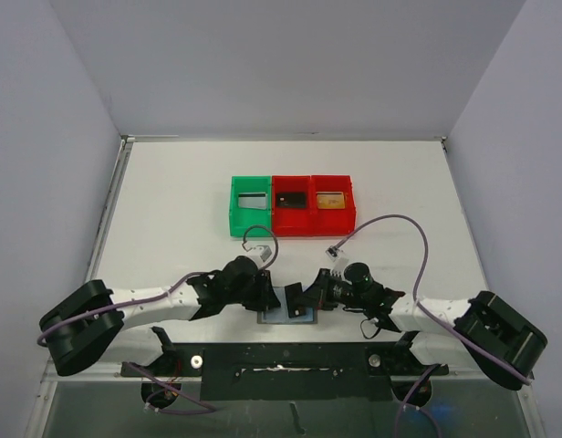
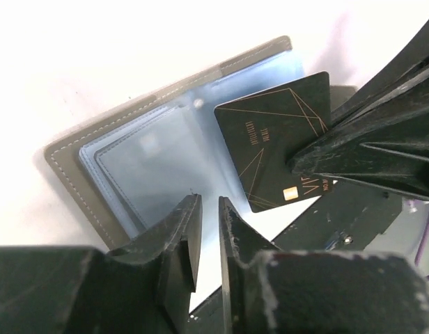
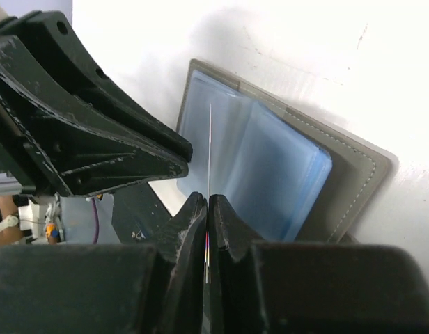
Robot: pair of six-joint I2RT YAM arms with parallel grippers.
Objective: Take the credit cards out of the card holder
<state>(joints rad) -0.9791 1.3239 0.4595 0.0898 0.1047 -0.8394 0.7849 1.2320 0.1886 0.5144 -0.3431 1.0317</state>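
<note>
Extraction looks nearly done: the right gripper [image 3: 207,203] pinches a black card [image 2: 270,139], seemingly free of the open card holder [image 2: 131,167] on the desk [image 1: 171,201]. The left gripper [image 2: 209,202] has its fingers almost together at the holder's edge; whether they grip it is unclear. Three other cards [image 1: 251,200] lie in bins [image 1: 293,224].

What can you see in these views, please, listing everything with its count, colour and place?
table: 1, white, beneath everything
green bin: 1, green, left end of the mid-table row
middle bin: 1, red, centre of that row
end bin: 1, red, right end of that row
card holder: 1, grey with bluish sleeves, open at the table's near edge
held card: 1, black with gold lines, by the holder, in the right claw
silvery card: 1, silver-grey, in the green bin
binned black card: 1, black, in the middle bin
gold card: 1, tan-gold, in the end bin
left claw: 1, black, at the holder, narrow gap, grip unclear
right claw: 1, black, shut on the held card
</note>
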